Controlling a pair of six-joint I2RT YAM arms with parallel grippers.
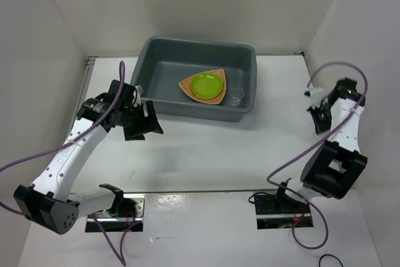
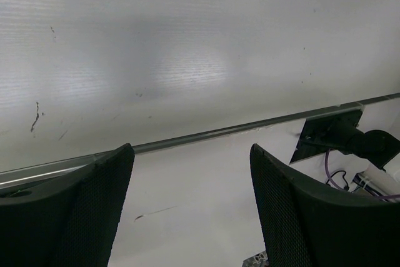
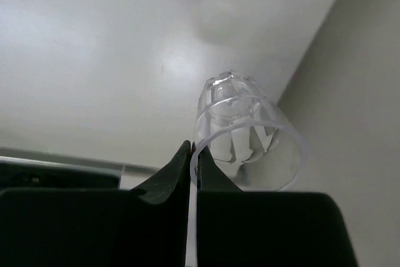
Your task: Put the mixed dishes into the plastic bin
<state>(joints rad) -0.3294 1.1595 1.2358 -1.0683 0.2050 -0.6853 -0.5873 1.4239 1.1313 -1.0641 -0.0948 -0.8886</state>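
1. Right wrist view shows our right pincer (image 3: 192, 161) pinched shut on the rim of a clear cup (image 3: 247, 132).
2. We judge this cup is the dish now being moved; next it must travel left and over the grey bin (image 1: 159, 54).
3. Our right arm is bent up high by the right wall, well apart from the bin.
4. Inside the bin lie the green plate (image 1: 207, 85), on the tan plate (image 1: 187, 87), and another clear cup (image 1: 235, 97).
5. Our left pincer (image 1: 145, 121) is wide and holds nothing, just beside the bin over the tabletop (image 1: 206, 154).

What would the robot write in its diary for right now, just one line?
right gripper: shut on clear cup rim | left gripper: open, empty | bin: green plate, woven plate, another cup
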